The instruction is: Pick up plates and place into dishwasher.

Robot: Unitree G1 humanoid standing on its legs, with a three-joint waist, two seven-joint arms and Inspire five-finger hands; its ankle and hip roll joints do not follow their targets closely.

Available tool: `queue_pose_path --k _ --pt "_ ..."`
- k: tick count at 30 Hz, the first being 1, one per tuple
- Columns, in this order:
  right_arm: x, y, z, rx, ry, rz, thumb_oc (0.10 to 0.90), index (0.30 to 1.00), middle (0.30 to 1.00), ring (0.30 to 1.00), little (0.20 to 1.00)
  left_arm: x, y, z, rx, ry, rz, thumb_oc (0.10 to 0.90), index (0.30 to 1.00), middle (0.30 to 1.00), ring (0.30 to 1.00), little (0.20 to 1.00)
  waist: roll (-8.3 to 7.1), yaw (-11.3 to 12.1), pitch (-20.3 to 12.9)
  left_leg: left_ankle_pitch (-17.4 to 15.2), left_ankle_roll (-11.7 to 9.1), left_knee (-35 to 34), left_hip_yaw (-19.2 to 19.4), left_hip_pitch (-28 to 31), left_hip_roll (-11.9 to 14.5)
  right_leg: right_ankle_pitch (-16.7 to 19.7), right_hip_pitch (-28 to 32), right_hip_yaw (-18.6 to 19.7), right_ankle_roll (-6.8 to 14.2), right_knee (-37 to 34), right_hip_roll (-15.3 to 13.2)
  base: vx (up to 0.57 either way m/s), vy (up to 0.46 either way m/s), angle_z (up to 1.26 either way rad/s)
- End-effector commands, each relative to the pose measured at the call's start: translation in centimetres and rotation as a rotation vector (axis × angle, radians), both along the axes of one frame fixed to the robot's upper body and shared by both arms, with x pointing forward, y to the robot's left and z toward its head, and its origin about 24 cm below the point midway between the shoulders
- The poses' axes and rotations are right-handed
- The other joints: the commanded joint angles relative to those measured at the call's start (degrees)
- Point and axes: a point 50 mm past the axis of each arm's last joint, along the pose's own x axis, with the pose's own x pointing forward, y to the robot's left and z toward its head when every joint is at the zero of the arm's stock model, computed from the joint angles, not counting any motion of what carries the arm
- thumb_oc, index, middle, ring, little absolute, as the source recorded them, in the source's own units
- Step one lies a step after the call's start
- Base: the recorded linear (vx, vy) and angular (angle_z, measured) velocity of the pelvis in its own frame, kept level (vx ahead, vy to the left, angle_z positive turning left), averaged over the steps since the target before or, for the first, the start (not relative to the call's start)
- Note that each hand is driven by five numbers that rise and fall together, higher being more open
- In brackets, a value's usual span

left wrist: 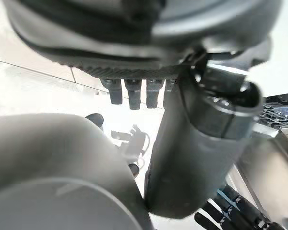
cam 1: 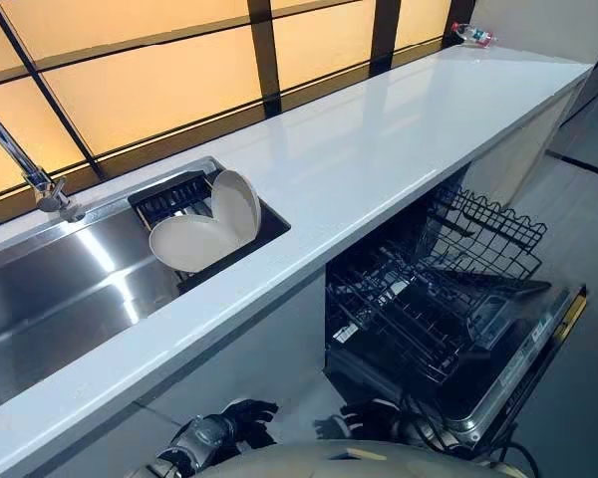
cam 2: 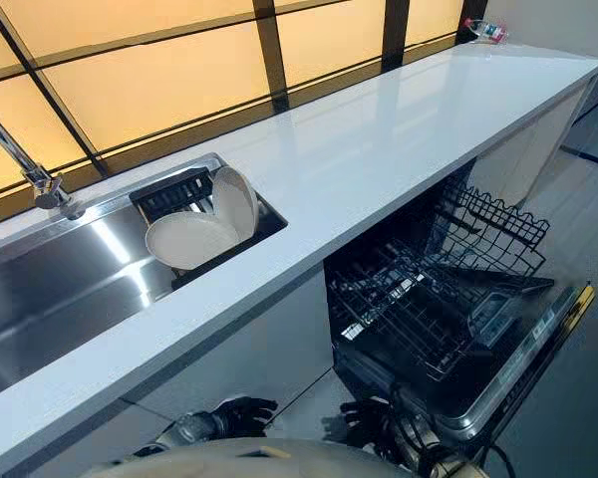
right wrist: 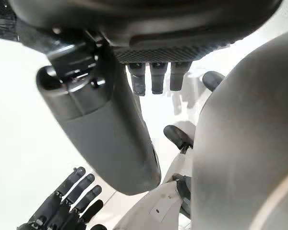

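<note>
Left eye view: plates [cam 1: 207, 224] lean inside the sink [cam 1: 50, 299], apparently draining. Dishwasher [cam 1: 448, 299], right of sink, stands open to receive them. Left hand [cam 1: 229, 418] and right hand [cam 1: 354, 423] hang below sink, fingers relaxed, empty.

The right hand [right wrist: 156, 57] hangs empty, fingers relaxed, thumb standing out; at the frame's lower left, the left hand [right wrist: 62, 203] shows straight fingers.

**Faucet [cam 1: 48, 191] and sink [cam 1: 50, 299] cut off at the left edge**
The two plates [cam 1: 194, 244] cover part of the dark rack [cam 1: 164, 199] beneath them, the surface [cam 1: 379, 149] hides the inner end of the dishwasher racks [cam 1: 414, 304], and a far-corner object [cam 1: 473, 36] is too small to identify.
</note>
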Motion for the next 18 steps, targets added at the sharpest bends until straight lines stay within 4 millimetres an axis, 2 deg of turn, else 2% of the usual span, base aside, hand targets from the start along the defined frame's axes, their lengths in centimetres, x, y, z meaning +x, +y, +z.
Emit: queue_pose_path --k 1,7,18 --pt "1.4 2.2 0.2 0.062 -0.038 0.027 0.8 0.9 0.9 0.9 0.9 -0.2 -1.0 -0.3 -0.012 0.028 -0.038 0.8 0.9 0.9 0.9 0.9 -2.26 -0.3 2.0 -5.1 4.9 0.4 3.0 1.7 -5.8 -0.1 0.3 0.4 1.8 0.5 0.1 -0.05 0.168 0.1" --pt "1.3 2.1 0.2 0.064 -0.022 0.019 0.8 0.9 0.9 0.9 0.9 -0.5 -0.8 -0.5 0.0 0.056 0.021 0.8 0.9 0.9 0.9 0.9 -2.29 -0.1 2.2 -5.1 5.0 0.4 2.8 1.8 -5.7 0.0 0.4 0.4 1.7 0.5 0.2 0.0 0.0 0.0" --pt "0.8 2.2 0.0 0.076 0.002 -0.007 0.8 0.9 0.9 0.9 0.9 -1.4 -0.2 -0.7 0.04 0.078 0.008 0.8 0.9 0.9 0.9 0.9 -2.43 0.2 1.8 -5.1 4.8 0.4 2.6 1.9 -5.7 -0.3 0.7 0.0 1.7 0.5 0.2 0.0 0.0 0.0"
